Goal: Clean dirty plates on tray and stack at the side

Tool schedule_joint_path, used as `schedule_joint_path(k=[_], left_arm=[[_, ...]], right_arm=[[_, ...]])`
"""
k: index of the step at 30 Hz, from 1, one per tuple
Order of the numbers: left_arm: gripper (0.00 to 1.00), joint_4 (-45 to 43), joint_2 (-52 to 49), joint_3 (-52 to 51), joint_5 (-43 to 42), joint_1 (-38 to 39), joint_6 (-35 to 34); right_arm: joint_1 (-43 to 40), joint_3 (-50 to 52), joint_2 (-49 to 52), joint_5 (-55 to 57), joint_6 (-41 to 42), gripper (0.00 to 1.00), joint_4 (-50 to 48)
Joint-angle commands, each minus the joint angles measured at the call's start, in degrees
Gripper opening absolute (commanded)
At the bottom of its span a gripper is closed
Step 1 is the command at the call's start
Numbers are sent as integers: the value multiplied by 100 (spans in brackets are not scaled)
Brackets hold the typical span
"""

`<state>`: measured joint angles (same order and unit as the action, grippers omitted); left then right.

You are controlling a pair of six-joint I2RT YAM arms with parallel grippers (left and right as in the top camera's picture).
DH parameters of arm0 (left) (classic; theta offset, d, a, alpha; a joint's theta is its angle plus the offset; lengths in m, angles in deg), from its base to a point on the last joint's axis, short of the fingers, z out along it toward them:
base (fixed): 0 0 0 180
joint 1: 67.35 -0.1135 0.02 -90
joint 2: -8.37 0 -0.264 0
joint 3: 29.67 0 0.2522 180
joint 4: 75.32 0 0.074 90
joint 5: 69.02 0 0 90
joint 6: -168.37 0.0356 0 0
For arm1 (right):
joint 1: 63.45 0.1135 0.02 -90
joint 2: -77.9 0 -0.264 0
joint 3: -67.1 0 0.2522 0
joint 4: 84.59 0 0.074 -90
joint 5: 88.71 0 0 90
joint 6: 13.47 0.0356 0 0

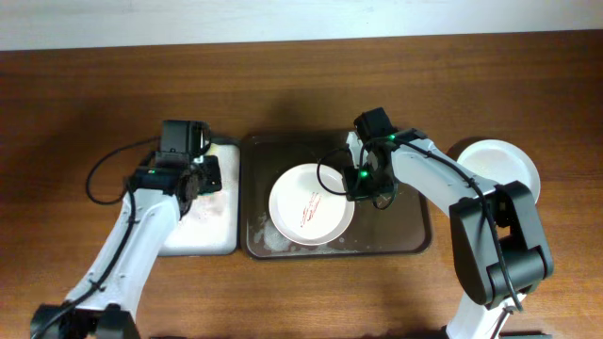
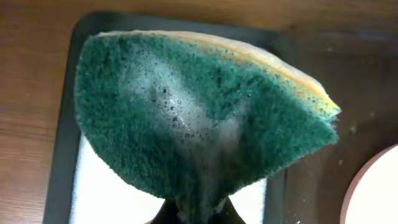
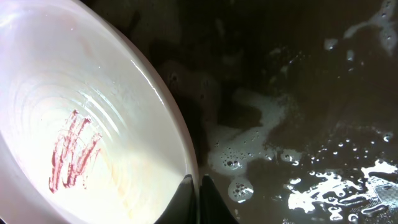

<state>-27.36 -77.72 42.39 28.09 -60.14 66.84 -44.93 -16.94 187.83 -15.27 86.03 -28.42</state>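
A white plate (image 1: 311, 204) with red streaks at its centre sits in the dark tray (image 1: 412, 231). My right gripper (image 1: 361, 182) is shut on that plate's right rim; the right wrist view shows the fingers (image 3: 198, 186) pinching the rim of the plate (image 3: 81, 118), which is tilted over the wet, soapy tray floor (image 3: 311, 93). Another white plate (image 1: 499, 165) lies on the table to the right of the tray. My left gripper (image 1: 193, 174) is shut on a soapy green-and-yellow sponge (image 2: 199, 118) over the small white-inside tray (image 1: 203, 231). A pale green plate is not in view.
Suds and water patches (image 3: 249, 155) cover the dark tray's floor. The small black-rimmed tray (image 2: 62, 149) stands directly left of the dark tray. The plate's edge (image 2: 379, 193) shows at the lower right of the left wrist view.
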Motion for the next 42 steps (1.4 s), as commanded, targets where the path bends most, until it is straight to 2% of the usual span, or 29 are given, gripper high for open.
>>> schedule_joint_path(k=[1,7,18,34,38,41,42], left_arm=[[0,-55,149,122,85,-31,33],[0,-118,262,122,87,-31,31],[0,-205,1049,122,236,-28,33],[0,-201,1082,57,212,-26,28],[0,-199,791,-306,-44,-24,26],[0,35,37,-723,-520,-24,-7],[0,195,-131,-726,-560,-24,-216]], right_arm=[[26,0,42,74,63,4,-2],[26,0,42,76,63,4,-22],[26,0,42,74,63,4,-28],[28,0,42,74,63,4,-68],[26,0,42,74,63,4,-63],[28,0,42,74,63,4,-63],[26,0,42,74,63,4,-63]])
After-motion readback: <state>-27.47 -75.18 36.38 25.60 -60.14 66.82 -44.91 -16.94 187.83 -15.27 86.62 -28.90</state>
